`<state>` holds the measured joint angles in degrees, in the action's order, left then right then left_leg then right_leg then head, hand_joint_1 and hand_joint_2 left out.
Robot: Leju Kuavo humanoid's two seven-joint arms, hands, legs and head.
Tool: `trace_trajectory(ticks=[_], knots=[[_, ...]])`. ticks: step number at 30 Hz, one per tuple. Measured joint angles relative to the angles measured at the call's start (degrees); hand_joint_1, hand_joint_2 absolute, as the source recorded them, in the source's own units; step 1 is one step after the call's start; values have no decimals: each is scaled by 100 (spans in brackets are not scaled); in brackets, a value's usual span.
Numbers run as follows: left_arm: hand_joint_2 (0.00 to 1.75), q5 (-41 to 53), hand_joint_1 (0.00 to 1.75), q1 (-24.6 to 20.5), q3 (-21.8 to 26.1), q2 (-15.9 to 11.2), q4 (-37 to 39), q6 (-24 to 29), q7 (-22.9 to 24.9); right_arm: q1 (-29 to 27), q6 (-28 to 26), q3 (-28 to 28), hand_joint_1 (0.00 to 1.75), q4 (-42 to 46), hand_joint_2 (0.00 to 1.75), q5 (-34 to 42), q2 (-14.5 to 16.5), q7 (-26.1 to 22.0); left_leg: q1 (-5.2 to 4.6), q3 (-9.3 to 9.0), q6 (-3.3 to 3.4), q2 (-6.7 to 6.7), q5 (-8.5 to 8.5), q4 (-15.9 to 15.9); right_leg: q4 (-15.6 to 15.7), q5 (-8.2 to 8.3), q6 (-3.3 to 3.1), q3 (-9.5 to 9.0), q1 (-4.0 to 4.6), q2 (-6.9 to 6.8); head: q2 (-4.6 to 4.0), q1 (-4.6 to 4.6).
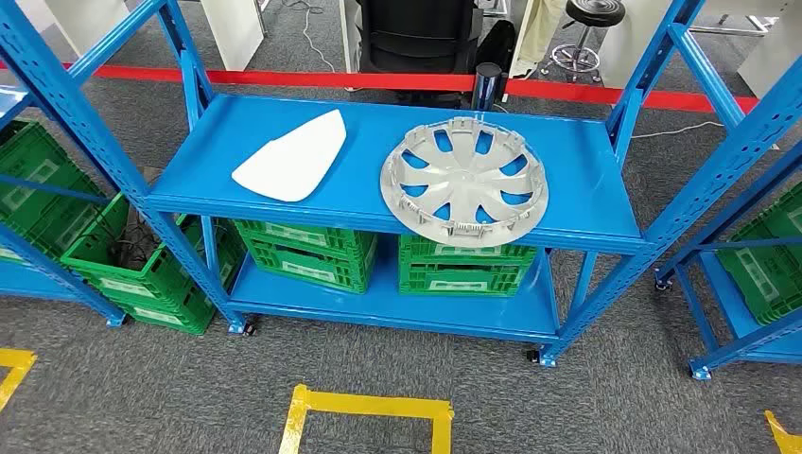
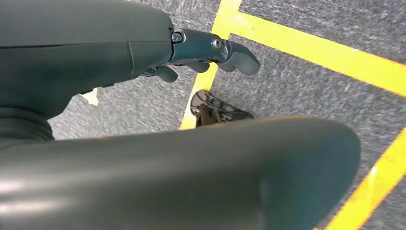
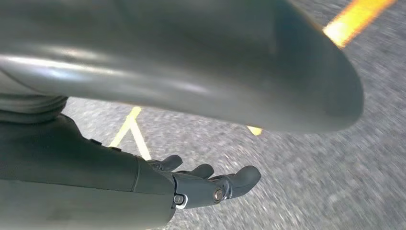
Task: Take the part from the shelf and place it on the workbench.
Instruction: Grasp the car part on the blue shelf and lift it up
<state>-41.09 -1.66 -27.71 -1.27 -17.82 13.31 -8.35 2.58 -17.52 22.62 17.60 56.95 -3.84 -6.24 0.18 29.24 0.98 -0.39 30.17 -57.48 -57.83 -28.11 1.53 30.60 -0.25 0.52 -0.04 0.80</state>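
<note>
Our left hand (image 2: 210,52) and right hand (image 3: 210,184) hang over grey carpet, fingers loosely spread, holding nothing. The round silver plastic hubcap (image 1: 463,180) lies flat on the blue metal shelf (image 1: 586,203), right of a white curved panel (image 1: 293,158). We judge we're pre-reach; next, raise both arms toward the hubcap.

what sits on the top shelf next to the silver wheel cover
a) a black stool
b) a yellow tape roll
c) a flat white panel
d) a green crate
c: in the head view a flat white panel lies on the blue shelf, apart from the silver wheel cover and to its left; the green crates stand on the lower level.
</note>
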Motion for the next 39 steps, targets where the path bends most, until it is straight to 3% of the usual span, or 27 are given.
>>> trace_trajectory(ticks=[1, 2, 4, 11, 17, 28, 39], knots=[[0, -53, 0, -9, -20, -7, 7, 15, -25, 12, -33, 3, 0, -7, 58, 69, -21, -50, 0, 0, 0, 0, 0, 0, 0, 0, 0, 0, 0, 0, 0, 0], [0, -108, 0, -19, -43, -13, 15, 28, -48, 23, -67, 6, 0, -14, 87, 142, -41, -104, 0, 0, 0, 0, 0, 0, 0, 0, 0, 0, 0, 0, 0, 0], [0, -320, 0, -57, -131, -38, 44, 81, -143, 69, -199, 14, 0, -40, 175, 418, -123, -311, -1, -1, 0, 0, 0, 0, 0, 0, 0, 0, 0, 0, 0, -1], [0, -966, 0, -183, -425, -133, 155, 283, -546, 174, -629, 11, 0, -57, 175, 1197, -424, -1203, -1, -1, 1, 0, 0, -1, 0, 2, 0, -3, -1, 0, 0, -2], [0, -1293, 0, -254, -539, -175, 203, 492, -908, 156, -982, -183, 0, 235, 175, 968, -522, -1694, -1, -1, 1, -1, -1, -1, 0, 3, 1, -4, -1, 0, 0, -1], [0, -1619, 0, -312, -590, -197, 267, 693, -1216, -3, -1299, -762, 0, 1468, 175, -548, -390, -1663, -1, -1, 4, -1, -6, -1, 0, 5, 2, -7, -1, -1, 0, -4], [0, -1800, 0, -318, -639, -199, 318, 651, -1168, -172, -1546, -1218, 0, 3209, 175, -2116, -275, -1377, -1, -2, 5, 0, -8, -1, 0, 8, 5, -8, -1, -1, 0, -2]])
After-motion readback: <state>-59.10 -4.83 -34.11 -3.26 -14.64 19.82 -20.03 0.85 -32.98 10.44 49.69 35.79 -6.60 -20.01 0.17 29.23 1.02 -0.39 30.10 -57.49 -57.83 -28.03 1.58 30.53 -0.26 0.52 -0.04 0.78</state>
